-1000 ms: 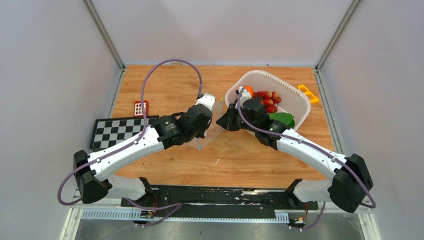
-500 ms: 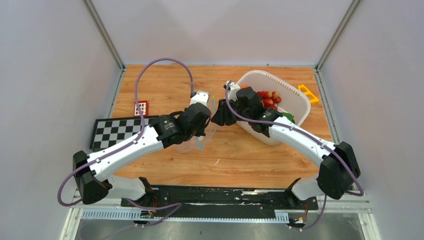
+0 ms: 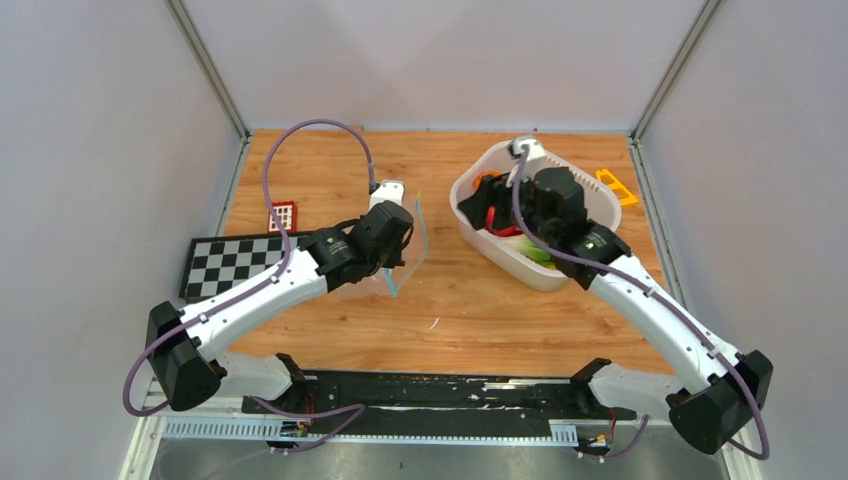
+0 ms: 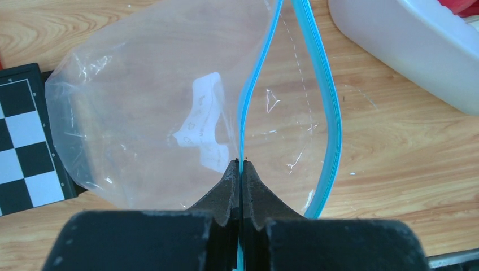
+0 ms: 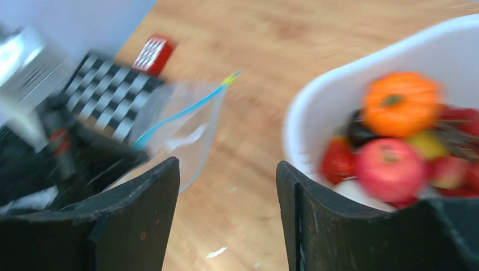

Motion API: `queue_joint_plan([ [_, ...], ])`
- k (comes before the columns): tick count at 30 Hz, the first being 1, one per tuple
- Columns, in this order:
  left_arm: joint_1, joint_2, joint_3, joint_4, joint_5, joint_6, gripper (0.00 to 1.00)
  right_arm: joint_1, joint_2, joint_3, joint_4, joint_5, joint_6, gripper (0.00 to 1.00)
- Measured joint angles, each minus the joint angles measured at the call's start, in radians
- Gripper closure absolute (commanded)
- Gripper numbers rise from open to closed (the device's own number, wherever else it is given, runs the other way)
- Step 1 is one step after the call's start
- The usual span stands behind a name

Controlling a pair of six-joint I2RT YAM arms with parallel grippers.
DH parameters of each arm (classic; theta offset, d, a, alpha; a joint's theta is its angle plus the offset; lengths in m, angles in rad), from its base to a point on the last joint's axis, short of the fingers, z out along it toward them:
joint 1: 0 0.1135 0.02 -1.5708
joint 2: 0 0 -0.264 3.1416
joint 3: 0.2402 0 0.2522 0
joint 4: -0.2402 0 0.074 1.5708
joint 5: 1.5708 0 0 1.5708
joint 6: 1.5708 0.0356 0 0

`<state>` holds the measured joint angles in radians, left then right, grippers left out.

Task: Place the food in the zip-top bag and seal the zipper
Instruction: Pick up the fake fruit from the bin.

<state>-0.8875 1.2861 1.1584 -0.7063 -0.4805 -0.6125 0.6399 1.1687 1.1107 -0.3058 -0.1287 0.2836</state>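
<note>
Right gripper (image 5: 227,165) swung back over basket (image 5: 316,107), jaws apart — left gripper (image 4: 242,167) pinches the zipper (image 4: 334,104).

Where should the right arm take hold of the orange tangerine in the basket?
Probably across its round middle, from straight above: the orange tangerine sits atop the other fruit, and the wall of the white basket blocks a sideways approach for the jaws.

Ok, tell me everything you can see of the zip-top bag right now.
The zip-top bag is clear, crinkly plastic with a teal zipper along its mouth. The mouth gapes, its two strips bowed apart. The left gripper, closed tight, pinches one strip. The bag sits near the white basket, not touching it. No food shows inside.
</note>
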Motion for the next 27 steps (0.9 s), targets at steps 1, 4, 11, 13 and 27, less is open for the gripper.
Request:
queue_joint_plan([
  [1,0.000,0.000,-0.002,0.006,0.006,0.000,1.00,-0.028,-0.015,0.000,0.004,0.033,0.003,0.37],
  [4,0.000,0.000,-0.005,0.024,0.020,0.001,1.00,-0.171,-0.011,0.001,0.014,0.121,0.034,0.36],
  [11,0.000,0.000,-0.019,0.056,0.048,0.005,1.00,-0.445,0.175,0.001,0.007,0.173,0.154,0.37],
  [13,0.000,0.000,-0.028,0.058,0.056,0.008,1.00,-0.476,0.238,0.006,0.005,0.172,0.173,0.37],
  [27,0.002,-0.016,-0.039,0.070,0.080,0.016,1.00,-0.491,0.544,0.211,-0.058,0.232,0.145,0.37],
])
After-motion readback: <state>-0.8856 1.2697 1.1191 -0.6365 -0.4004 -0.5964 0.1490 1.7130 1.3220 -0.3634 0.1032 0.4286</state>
